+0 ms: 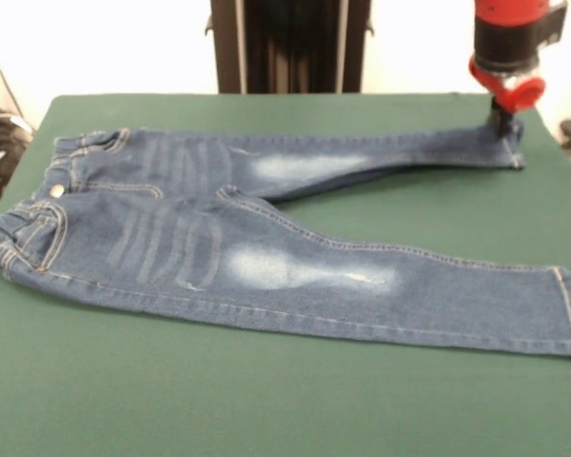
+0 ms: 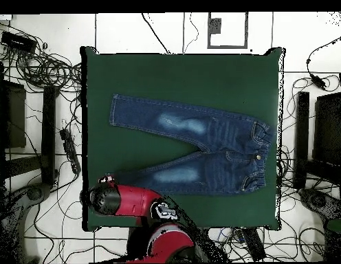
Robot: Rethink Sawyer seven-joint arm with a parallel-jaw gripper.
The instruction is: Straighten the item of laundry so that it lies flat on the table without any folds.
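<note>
Both legs of the small dark blue denim jeans [image 1: 266,248] lie nearly flat across the dark green cloth counter [image 1: 266,400], little remaining, while the black fingers [image 1: 503,122] pinch one cuff near a corner.

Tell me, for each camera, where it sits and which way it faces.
Front view: across the table, raised and slanting down, facing the arm; shows the hand at a hem of the jeans.
Overhead view: above, looking straight down; shows the red arm by the table edge.
Both views share the jeans and the green table.
</note>
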